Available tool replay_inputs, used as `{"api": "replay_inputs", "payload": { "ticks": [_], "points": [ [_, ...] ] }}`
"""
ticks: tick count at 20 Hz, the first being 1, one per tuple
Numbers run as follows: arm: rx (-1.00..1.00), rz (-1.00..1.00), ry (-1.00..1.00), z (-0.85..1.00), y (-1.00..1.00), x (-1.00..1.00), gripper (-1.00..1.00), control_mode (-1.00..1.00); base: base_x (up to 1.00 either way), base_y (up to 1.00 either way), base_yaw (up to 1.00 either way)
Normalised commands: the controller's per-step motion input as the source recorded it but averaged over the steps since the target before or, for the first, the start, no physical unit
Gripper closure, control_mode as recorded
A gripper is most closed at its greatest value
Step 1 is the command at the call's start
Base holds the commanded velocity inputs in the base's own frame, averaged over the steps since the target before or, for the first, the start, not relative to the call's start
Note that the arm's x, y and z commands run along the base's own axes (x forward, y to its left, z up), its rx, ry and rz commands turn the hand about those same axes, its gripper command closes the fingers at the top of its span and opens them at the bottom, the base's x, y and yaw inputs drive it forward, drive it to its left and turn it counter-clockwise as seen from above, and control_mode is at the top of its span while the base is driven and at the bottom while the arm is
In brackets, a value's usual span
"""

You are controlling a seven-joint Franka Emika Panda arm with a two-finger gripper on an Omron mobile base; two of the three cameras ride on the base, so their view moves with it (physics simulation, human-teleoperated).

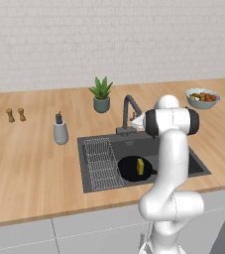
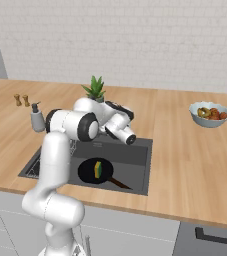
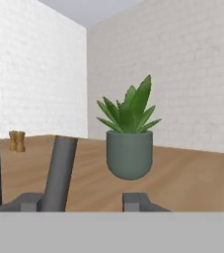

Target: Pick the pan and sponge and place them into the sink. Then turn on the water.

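The black pan [image 1: 132,171] [image 2: 89,171] lies flat in the dark grey sink [image 1: 183,158] [image 2: 130,155], its handle pointing toward the sink's right side. On the pan rests the green and yellow sponge [image 1: 140,166] [image 2: 98,169]. My gripper [image 3: 82,201] is at the back of the sink by the dark faucet [image 1: 128,106]. The faucet's grey lever [image 3: 61,168] stands between the fingertips. It sits close against the left one, with a wide gap to the right one, so the jaws are open. The water is out of view; no stream falls from the spout.
A potted plant [image 1: 101,94] [image 3: 129,138] stands just behind the faucet. A grey soap dispenser [image 1: 60,130] and two small shakers [image 1: 16,115] are on the counter to the left. A fruit bowl [image 1: 202,98] sits at the right. A wire rack [image 1: 101,163] fills the sink's left part.
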Motion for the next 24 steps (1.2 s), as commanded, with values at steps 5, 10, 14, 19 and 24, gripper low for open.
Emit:
{"api": "replay_inputs", "payload": {
  "ticks": [5, 10, 14, 19, 24],
  "points": [
    [0.11, -0.08, 0.00, 0.00, -0.84, 0.15, 1.00, -1.00, 0.00, 0.00, 0.00],
    [0.14, -0.10, 0.00, 0.00, -1.00, 0.14, 1.00, -1.00, 0.00, 0.00, 0.00],
    [0.13, -0.12, 0.00, 0.00, -1.00, 0.20, 1.00, -1.00, 0.00, 0.00, 0.00],
    [0.10, -0.13, 0.01, -0.02, -0.99, 0.30, 1.00, -1.00, 0.00, 0.00, 0.00],
    [0.11, -0.13, 0.01, 0.00, -0.95, 0.31, 1.00, -1.00, 0.00, 0.00, 0.00]
  ]
}}
